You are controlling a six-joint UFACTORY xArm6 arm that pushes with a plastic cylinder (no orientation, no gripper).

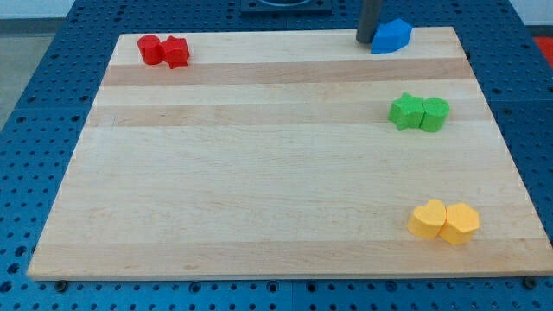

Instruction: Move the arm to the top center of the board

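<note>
My tip [366, 40] is the lower end of a dark rod that comes down at the view's top, right of centre, on the wooden board [259, 173]. It stands just left of a blue block [391, 36], touching or nearly touching it. Two red blocks [163, 50] lie together at the top left. A green star-shaped block [405, 111] and a green round block [435, 114] sit side by side at the right. Two yellow blocks [444, 221] lie together at the bottom right.
The board lies on a blue perforated table [34, 104]. The board's top edge runs just behind my tip and the blue block.
</note>
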